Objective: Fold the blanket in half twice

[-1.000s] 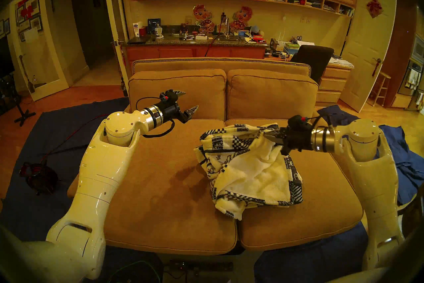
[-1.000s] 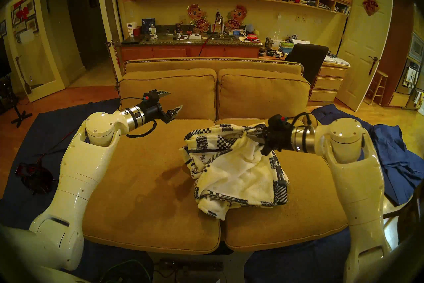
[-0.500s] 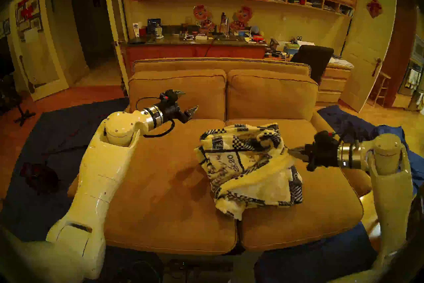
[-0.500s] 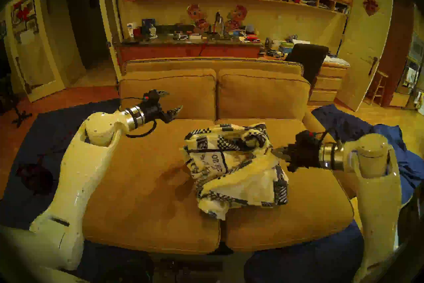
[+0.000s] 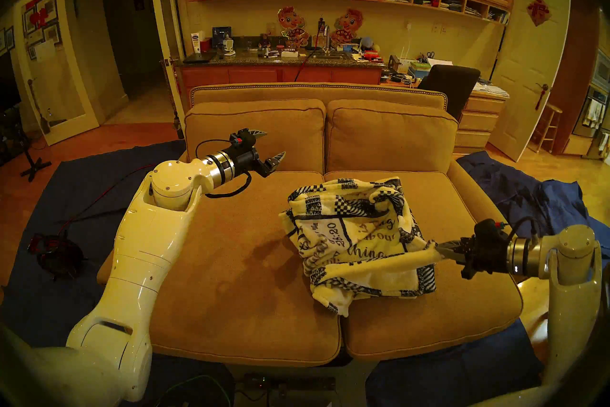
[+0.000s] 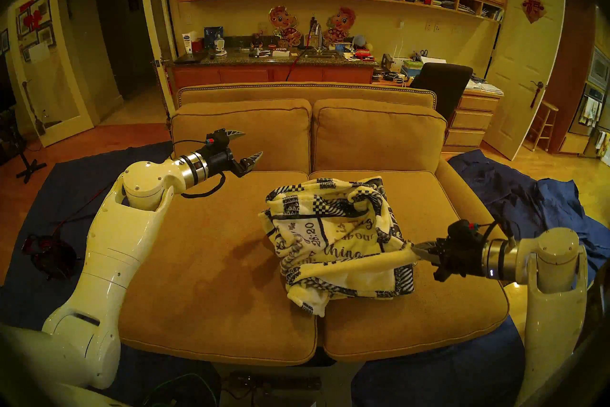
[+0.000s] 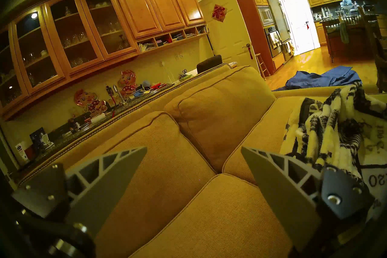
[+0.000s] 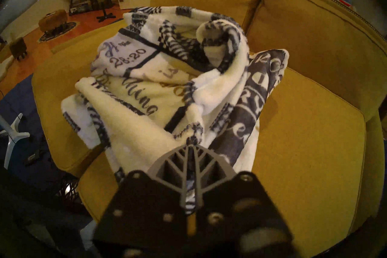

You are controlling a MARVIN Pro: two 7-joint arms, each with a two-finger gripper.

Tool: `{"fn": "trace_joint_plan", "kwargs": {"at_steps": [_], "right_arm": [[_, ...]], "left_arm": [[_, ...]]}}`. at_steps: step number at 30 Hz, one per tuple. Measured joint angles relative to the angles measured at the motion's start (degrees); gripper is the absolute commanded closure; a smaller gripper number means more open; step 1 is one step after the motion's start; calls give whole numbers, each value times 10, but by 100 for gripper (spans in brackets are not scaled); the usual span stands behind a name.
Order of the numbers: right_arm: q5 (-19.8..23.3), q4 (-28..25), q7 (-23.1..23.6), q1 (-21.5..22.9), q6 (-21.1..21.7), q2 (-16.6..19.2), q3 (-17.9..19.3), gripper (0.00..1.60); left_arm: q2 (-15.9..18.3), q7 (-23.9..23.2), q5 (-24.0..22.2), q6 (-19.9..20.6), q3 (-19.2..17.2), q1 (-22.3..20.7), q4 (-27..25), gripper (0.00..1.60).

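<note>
Legible writing on the blanket (image 5: 356, 241): "28:20" and "thing" in navy script; other lettering partly hidden in folds. The blanket is cream plush with navy checkered and triangle border patches, lying crumpled on the sofa's (image 5: 231, 264) right seat cushion. The right pincer (image 5: 440, 250), at the sofa's right edge, is clamped on a cream corner pulled taut. The left pincer (image 5: 269, 145) hangs wide apart, empty, above the left cushion.
</note>
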Motion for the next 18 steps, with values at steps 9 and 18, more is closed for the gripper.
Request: {"fn": "trace_joint_plan", "kwargs": {"at_steps": [9, 18], "right_arm": [[-10, -53, 23, -54, -22, -32, 53, 72], [5, -69, 20, -46, -32, -45, 74, 53]], "left_arm": [[0, 0, 1, 0, 0, 0, 0, 0], [0, 0, 2, 0, 0, 0, 0, 0]]}}
